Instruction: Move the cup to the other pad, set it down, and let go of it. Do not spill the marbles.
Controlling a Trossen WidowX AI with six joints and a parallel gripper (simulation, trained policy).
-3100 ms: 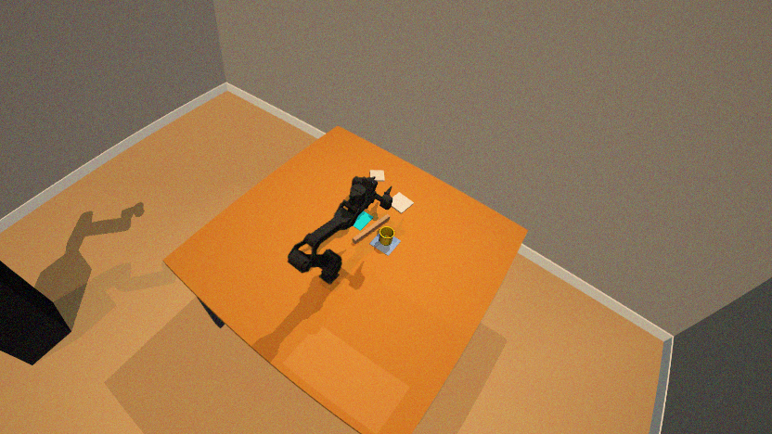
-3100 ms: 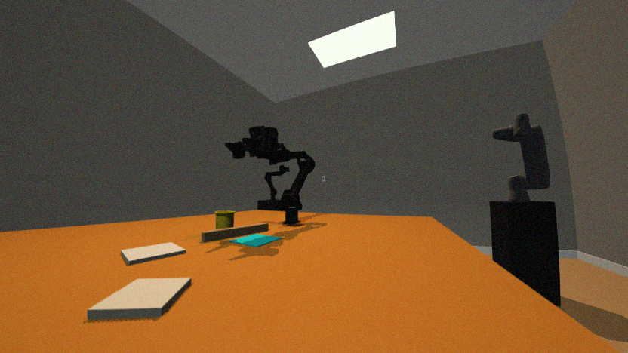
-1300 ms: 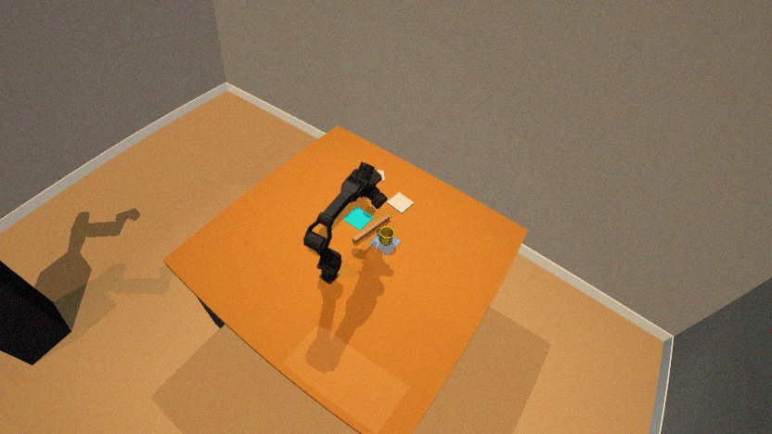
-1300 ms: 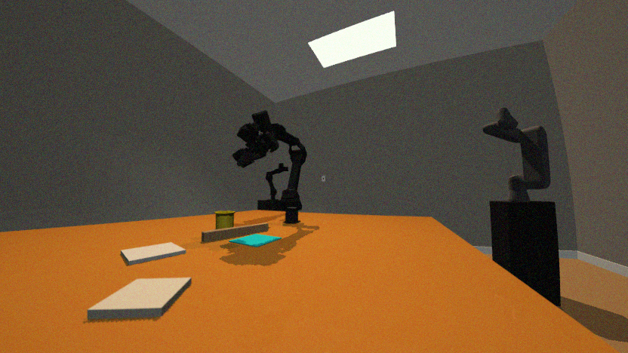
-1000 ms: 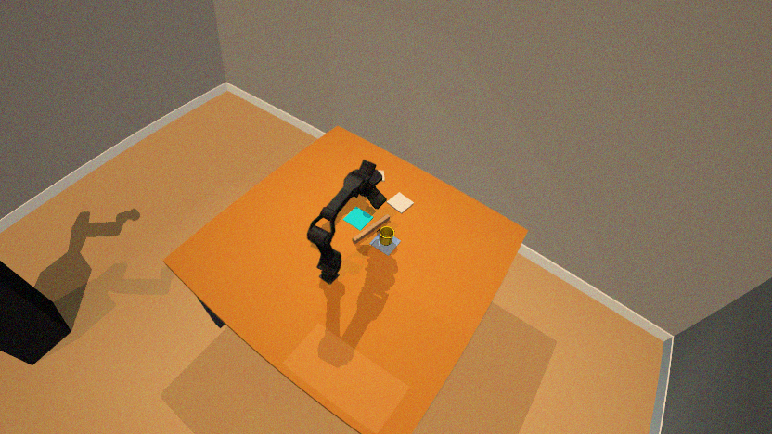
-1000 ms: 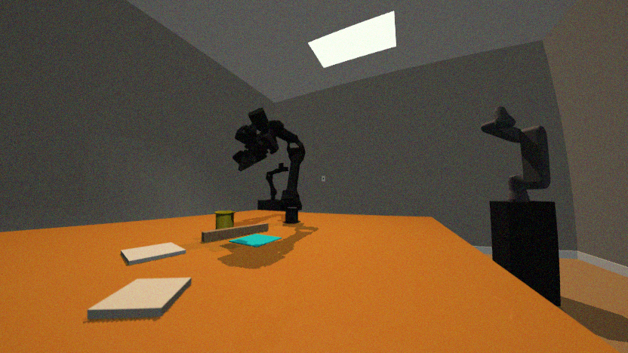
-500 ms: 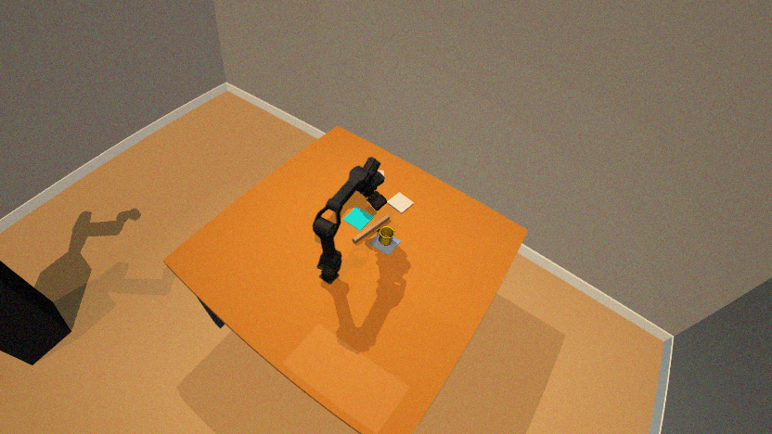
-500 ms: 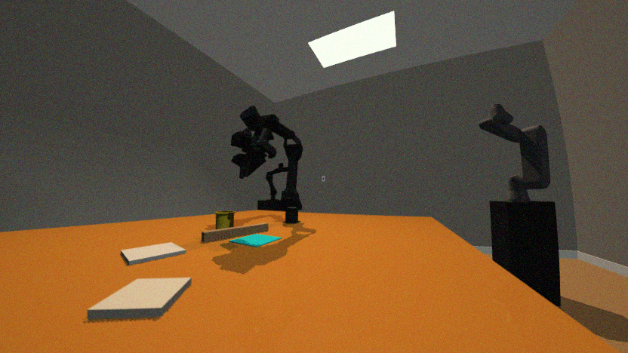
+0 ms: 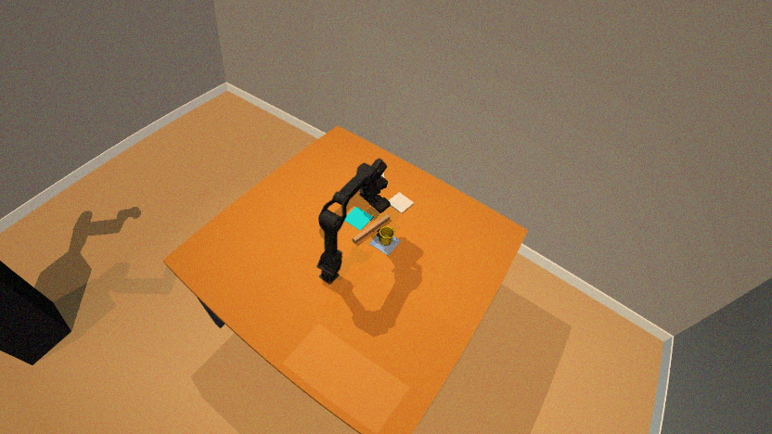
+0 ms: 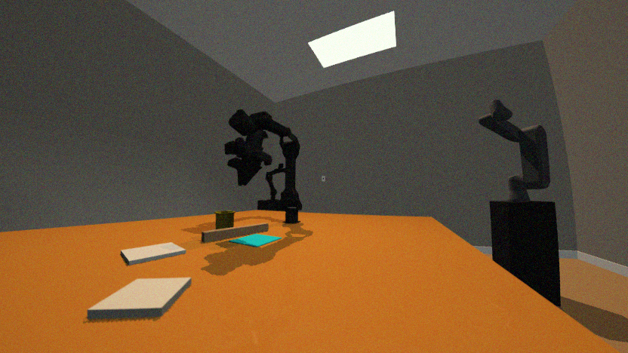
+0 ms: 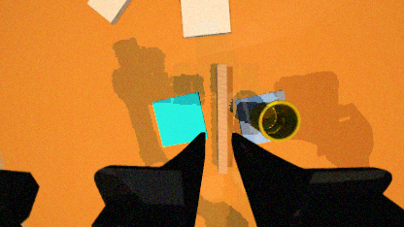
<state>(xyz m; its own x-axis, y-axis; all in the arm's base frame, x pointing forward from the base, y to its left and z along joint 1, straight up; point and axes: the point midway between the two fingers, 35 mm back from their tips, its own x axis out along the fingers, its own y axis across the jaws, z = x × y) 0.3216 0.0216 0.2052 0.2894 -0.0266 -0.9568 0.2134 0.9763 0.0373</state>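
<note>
One cup [image 9: 386, 236] [image 10: 224, 219] [image 11: 279, 120], yellow-rimmed, upright at the blue pad [image 9: 384, 245] [image 11: 262, 137]; in the wrist view its rim overlaps one side of the pad. Marbles inside: cannot tell, interior too dark. Beside that pad, a wooden bar [image 9: 370, 229] [image 10: 235, 233] [image 11: 221, 118], long and narrow, lying between the cup and the cyan pad [image 9: 358, 218] [image 10: 256, 239] [image 11: 180, 119]. Cyan pad flat, nothing standing on it; shadow across one edge.

Gripper [image 9: 381, 205] [image 10: 242, 183] [image 11: 218, 137] up in the air, pointing down, apart from the cup. Fingers parted by a narrow gap, partly open, nothing between them. In the wrist view their tips frame the bar below, one tip over the cyan pad's corner, the other near the blue pad.

Farther out, two pale slabs [image 10: 153, 253] [image 11: 206, 17], flat and apart from each other. All on an orange table [image 9: 259, 242] [image 10: 351, 271] [image 11: 44, 87]. Arm [image 9: 330, 237] [image 10: 290, 169] black, raised and bent. Past the table, a second arm [image 10: 534, 153], grey, on a black pedestal [image 10: 524, 250].

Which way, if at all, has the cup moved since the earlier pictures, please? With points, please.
No, the cup [image 9: 386, 236] [image 10: 224, 219] [image 11: 280, 120] has not visibly moved; it stands at the same spot beside the wooden bar [image 9: 371, 229] [image 10: 235, 232] [image 11: 222, 118].
</note>
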